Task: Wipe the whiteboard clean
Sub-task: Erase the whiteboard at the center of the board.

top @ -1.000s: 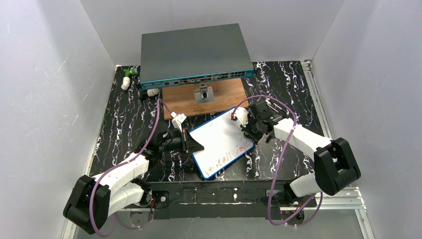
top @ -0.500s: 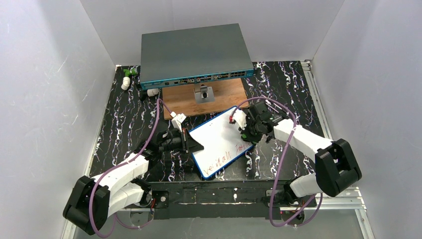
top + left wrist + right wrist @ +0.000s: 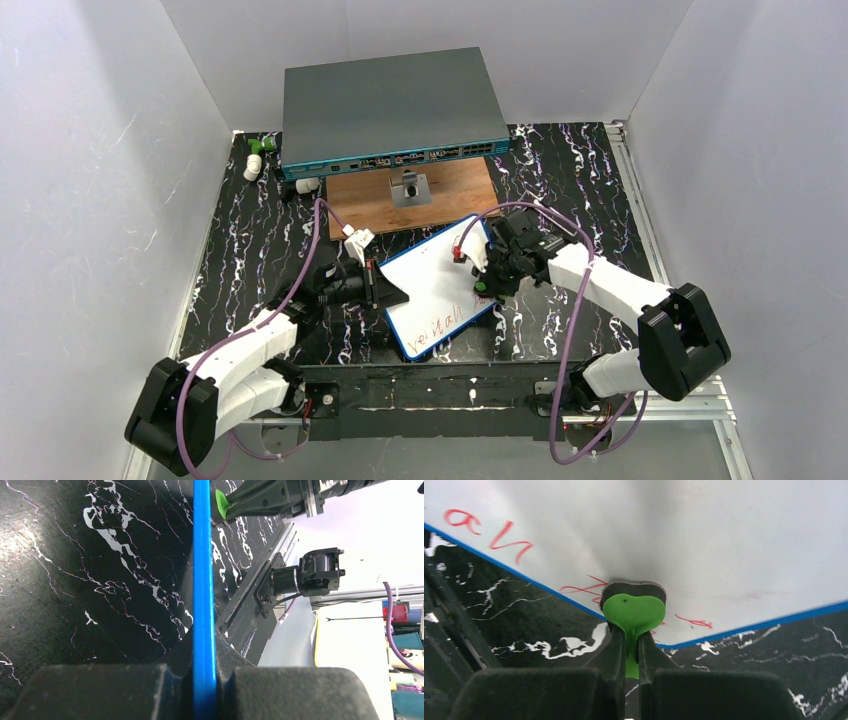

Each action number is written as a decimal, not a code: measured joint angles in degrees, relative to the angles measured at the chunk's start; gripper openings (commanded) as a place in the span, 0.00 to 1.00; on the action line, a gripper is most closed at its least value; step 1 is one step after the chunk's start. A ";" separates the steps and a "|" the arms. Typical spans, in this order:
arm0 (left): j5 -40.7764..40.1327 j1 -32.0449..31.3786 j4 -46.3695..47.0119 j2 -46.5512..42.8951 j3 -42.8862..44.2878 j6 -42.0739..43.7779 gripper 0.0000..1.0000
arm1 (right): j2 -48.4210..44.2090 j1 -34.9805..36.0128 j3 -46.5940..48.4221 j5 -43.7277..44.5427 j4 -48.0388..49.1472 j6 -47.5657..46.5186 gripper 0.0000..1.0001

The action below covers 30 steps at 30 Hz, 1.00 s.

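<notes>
Two hands work on one whiteboard. Overhead view: the board, white with a thin blue frame, is held askew at the centre of the frame above the black marbled bench. It sits just below the brown wooden board and the grey network switch. Red handwriting runs along its lower part; the upper part is plain white.

My left hand is closed tight on the board's blue rim at its left side. Left wrist view: the rim runs straight up from between my two fingers.

My right hand is closed on a green eraser, gripping its narrow stem. The eraser's broad, dark-backed head is pressed to the white surface near the board's right-hand edge, close to the blue frame. Right wrist view: red strokes lie on either side of the eraser head, with more in the upper left of the frame.
</notes>
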 measured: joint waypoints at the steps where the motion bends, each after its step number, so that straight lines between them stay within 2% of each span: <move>1: 0.00 0.00 -0.11 -0.09 0.00 0.04 0.00 | 0.00 -0.33 0.00 0.28 0.07 0.09 0.01; 10: 0.07 -0.04 -0.37 -0.48 0.00 0.57 0.00 | -0.02 -6.34 -0.66 4.42 2.99 1.73 0.01; 16: 0.02 -0.02 -0.63 -0.48 0.00 0.55 0.00 | -0.02 1.09 -0.72 2.60 1.20 -0.02 0.01; 19: 0.00 -0.02 -0.66 -0.50 0.00 0.57 0.00 | 0.02 2.62 -0.72 2.93 0.92 -0.20 0.01; 26: -0.33 -0.02 -0.39 -0.52 0.00 0.66 0.00 | 0.20 -5.11 -0.72 6.49 3.28 1.60 0.01; 30: 0.00 -0.04 -0.46 -0.52 0.00 0.79 0.00 | 0.17 -6.03 -0.72 5.75 3.06 1.79 0.01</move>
